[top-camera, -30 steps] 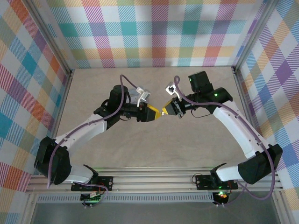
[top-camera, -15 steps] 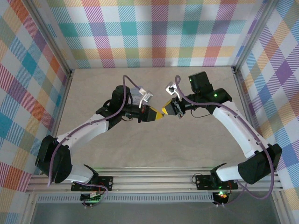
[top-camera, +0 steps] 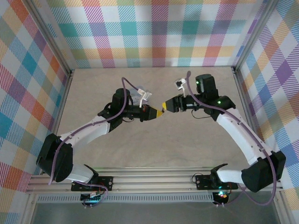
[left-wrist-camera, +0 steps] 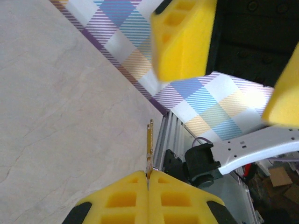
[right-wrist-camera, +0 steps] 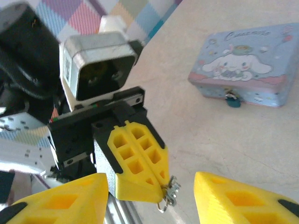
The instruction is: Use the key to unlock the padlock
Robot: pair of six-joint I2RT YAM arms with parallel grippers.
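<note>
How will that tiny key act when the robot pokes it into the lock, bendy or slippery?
The key looks like thin metal, so it is probably stiff, not bendy. The left gripper pinches only its end, so it might twist or slip when pushed. It's far smaller than the gripper, so likely very light.

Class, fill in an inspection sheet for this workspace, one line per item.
Surface: pale tabletop.
Job's things: padlock hanging on the front of the tin box; key pinched in the left gripper.
Clutter: nothing seen.
Grippers: left gripper shut on the key; right gripper open, just opposite it.
Cables: purple cable looped along each arm.
Surroundings: plaid walls, metal frame rail.
</note>
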